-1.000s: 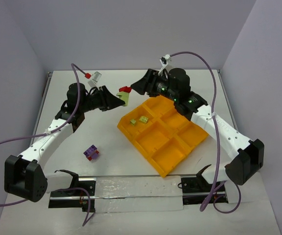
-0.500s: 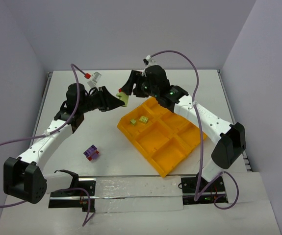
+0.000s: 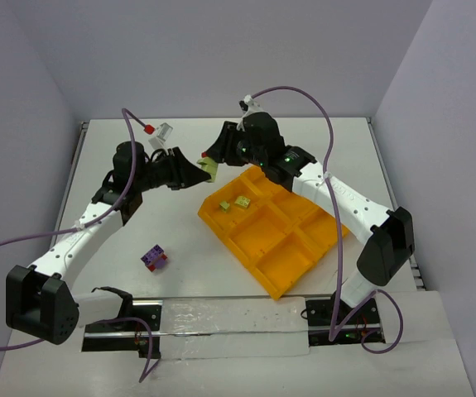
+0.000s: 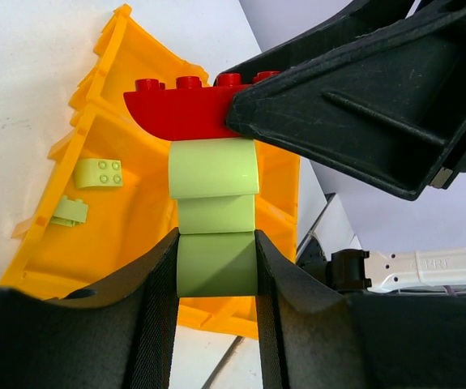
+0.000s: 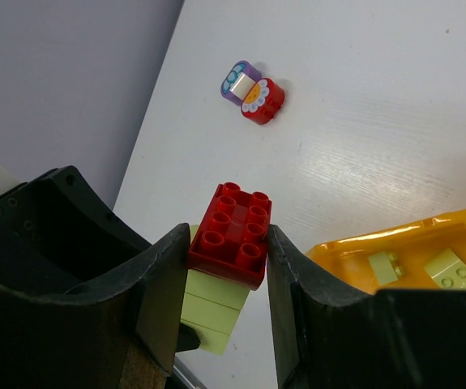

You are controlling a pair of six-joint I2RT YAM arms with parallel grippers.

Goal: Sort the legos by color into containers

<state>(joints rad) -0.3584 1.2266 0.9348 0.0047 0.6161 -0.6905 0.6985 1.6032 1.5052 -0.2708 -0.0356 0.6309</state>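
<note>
Down at the near left, a small clump of purple and red legos lies alone on the white tabletop, well apart from everything else. Farther in, the left arm reaches rightward toward the middle. The left jaws pinch one end of a yellow-green stack of bricks, one finger pressed to each side. They hold it above the tabletop, just beyond the far-left corner of the tray. A red brick is seated on the other end of that stack, its studs facing away from it. The right jaws are clamped on the red brick's two sides, so both sets of jaws grip the same joined piece and nearly meet tip to tip. To the right, the orange-yellow tray sits slanted on the tabletop, one corner pointing near. Its far-left compartment holds two loose yellow-green bricks lying side by side. The right arm arches over the tray's far-right side from its base at the near right.
</note>
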